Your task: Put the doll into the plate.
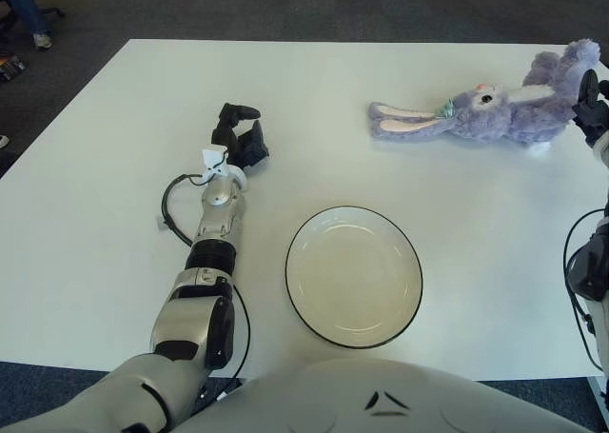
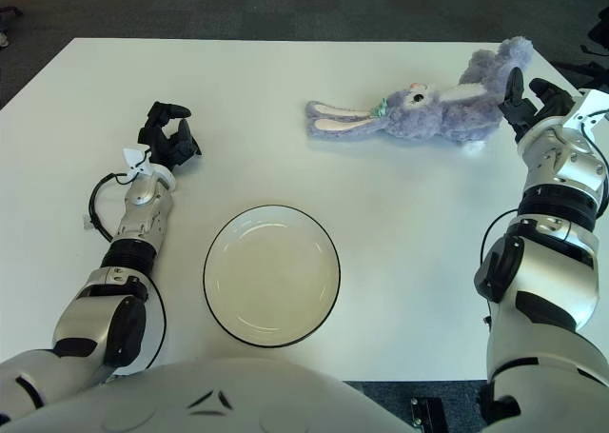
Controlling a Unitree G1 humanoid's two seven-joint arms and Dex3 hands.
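The doll [image 2: 442, 109], a purple plush rabbit with long ears pointing left, lies on its side at the far right of the white table. My right hand [image 2: 529, 97] is against the doll's rear end, its dark fingers [image 2: 515, 87] spread beside the plush body without closing on it. The plate [image 1: 354, 275], white with a thin black rim, sits empty at the near middle of the table, well apart from the doll. My left hand [image 1: 240, 134] shows to the left of the plate, fingers loosely bent and holding nothing.
The white table [image 1: 114, 214] ends in a right edge just past the doll and my right arm [image 2: 557, 214]. Dark carpet [image 1: 285, 5] surrounds it. A cable loops beside my left forearm [image 1: 215, 226].
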